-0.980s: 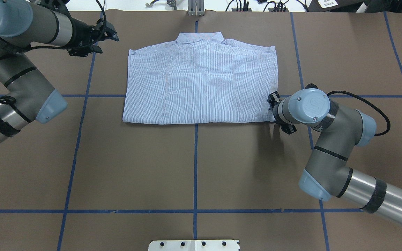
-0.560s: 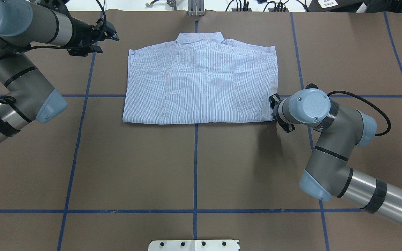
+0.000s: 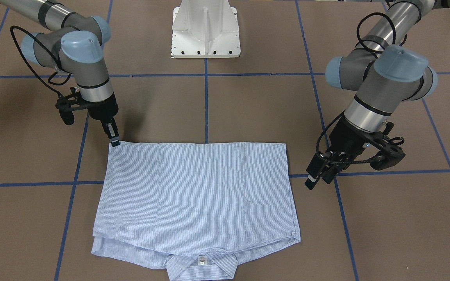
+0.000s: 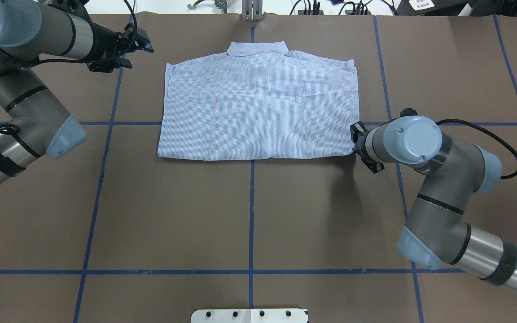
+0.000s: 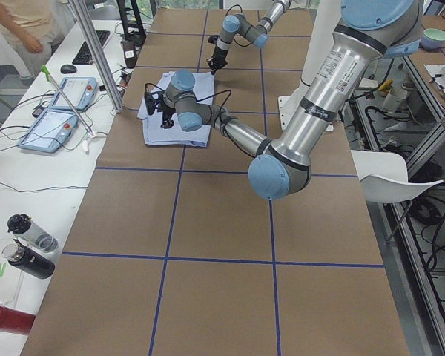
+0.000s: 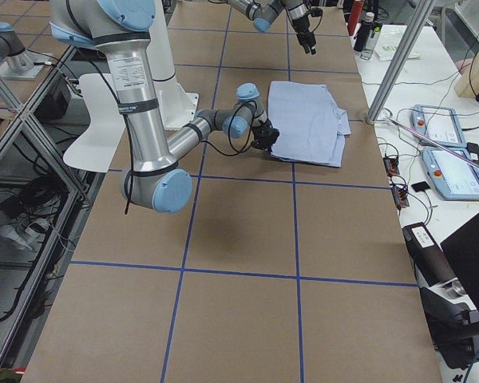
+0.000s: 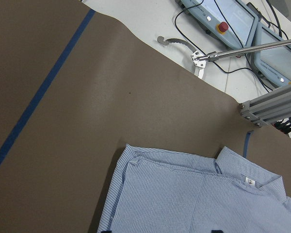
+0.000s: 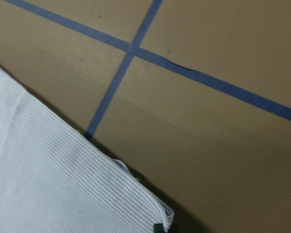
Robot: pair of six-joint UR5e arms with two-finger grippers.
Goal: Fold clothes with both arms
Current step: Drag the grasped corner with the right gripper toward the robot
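- Left arm (image 4: 29, 103): you find it on your right over the brown worktop (image 4: 249, 215), its wrist turned in toward the shirt. Its jaws stand apart and hold nothing. They hang above bare worktop, just beside the shirt's left shoulder edge and clear of the cloth.
- Shirt (image 4: 258, 112): the light-blue striped shirt lies flat in your half of the worktop, folded into a broad rectangle. It sits across the centre line of the blue tape lines (image 4: 251, 224). The collar (image 4: 257, 47) is on the edge toward your side of the worktop, away from the robot. From your side you can see the small white neck label (image 3: 200, 260) inside it. The straight folded edge faces the white pedestal base (image 3: 205, 29).
- Right arm (image 4: 438, 179): it reaches in low from your left, with the wrist pointing down at the shirt's corner nearest the robot on that side. Its jaws are together and pinch that corner. In the right wrist view the cloth corner runs to the bottom edge, where a dark fingertip meets it.
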